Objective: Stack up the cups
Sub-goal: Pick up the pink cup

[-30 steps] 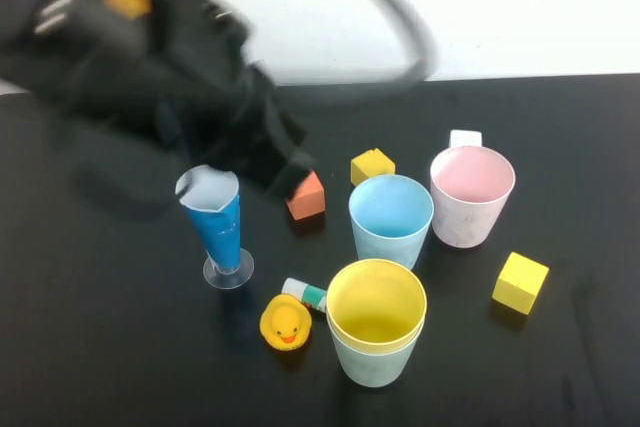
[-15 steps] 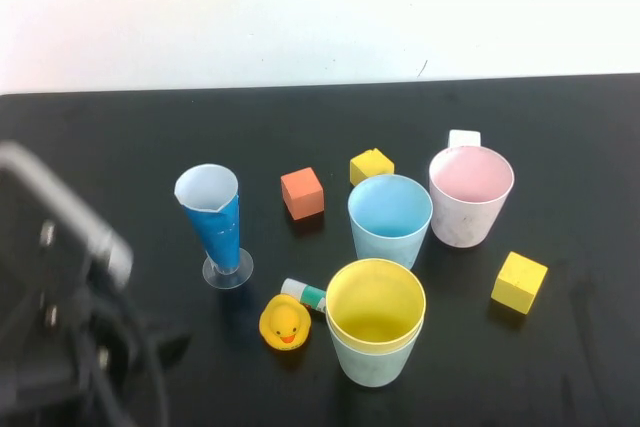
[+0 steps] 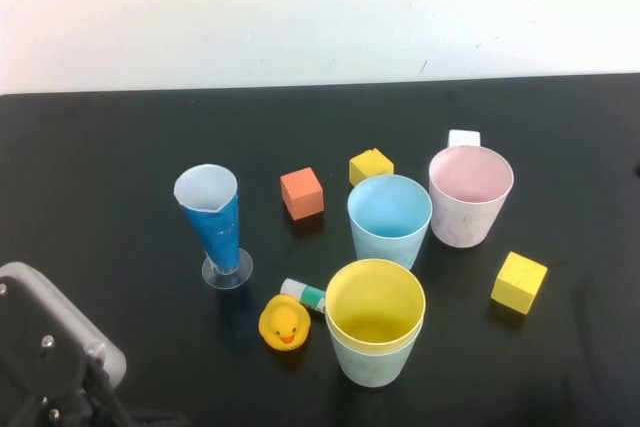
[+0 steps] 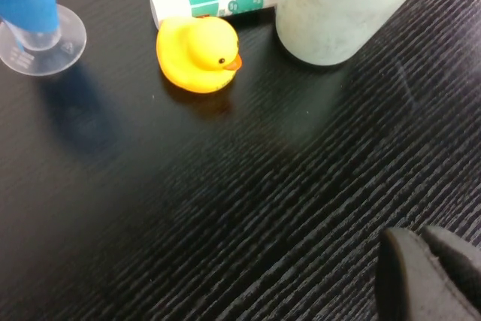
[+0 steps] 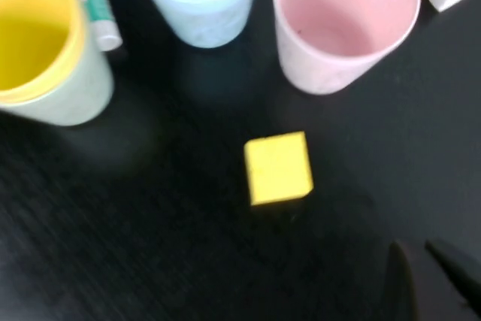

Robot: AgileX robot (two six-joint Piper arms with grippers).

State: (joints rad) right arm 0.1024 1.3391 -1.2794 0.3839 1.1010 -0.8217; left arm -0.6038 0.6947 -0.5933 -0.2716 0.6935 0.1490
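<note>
Only the pale green cup hides most of the yellow cup.

The yellow cup (image 3: 375,302) sits nested upright inside the pale green cup (image 3: 368,362), only its rim and inside showing above the green wall. Taking this pair as landmark, the light blue cup (image 3: 390,219) stands upright and empty just behind it, close but apart. The pale pink cup (image 3: 470,195) stands upright behind and to the right, almost touching the blue one.
</note>
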